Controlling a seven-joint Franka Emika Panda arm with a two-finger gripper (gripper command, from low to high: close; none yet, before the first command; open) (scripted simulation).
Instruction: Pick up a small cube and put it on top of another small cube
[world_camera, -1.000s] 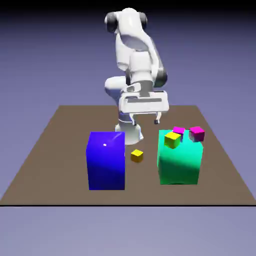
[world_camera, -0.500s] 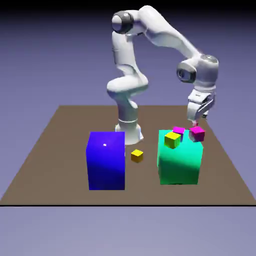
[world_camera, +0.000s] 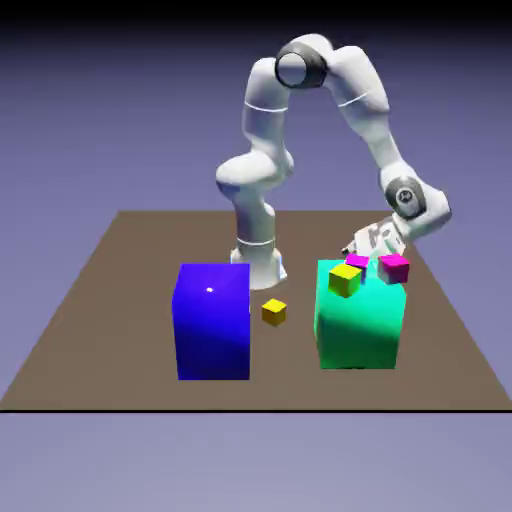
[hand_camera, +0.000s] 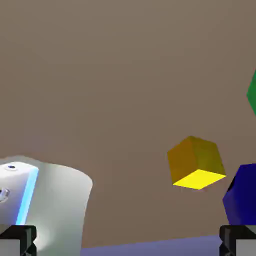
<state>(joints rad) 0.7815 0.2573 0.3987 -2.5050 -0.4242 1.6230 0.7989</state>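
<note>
The end effector (world_camera: 366, 244) is seen in the exterior view low behind the large teal block (world_camera: 360, 318), tipped towards that view's left, just beside the small magenta cubes (world_camera: 394, 267) on the block's top. Whether anything is touched by it cannot be told there. In the hand view, the two grey fingertips (hand_camera: 18, 240) are found at the opposite bottom corners, spread wide apart, with nothing held between them.

The tiny golden-yellow cube with orange-tinted sides (world_camera: 274, 312) is seen resting on the brown surface (world_camera: 110, 300), between the large blue block (world_camera: 212, 320) and the teal block, apart from both. In the hand view the same cube (hand_camera: 195, 163) is shown near the right side, with the blue block (hand_camera: 242, 195) at the lower right edge and a sliver of green at the far right edge. The white robot base (hand_camera: 45, 205) fills the lower left.

A second small yellow cube (world_camera: 344, 279) is seen on the teal block's top, near its front left corner, beside a magenta cube.
</note>
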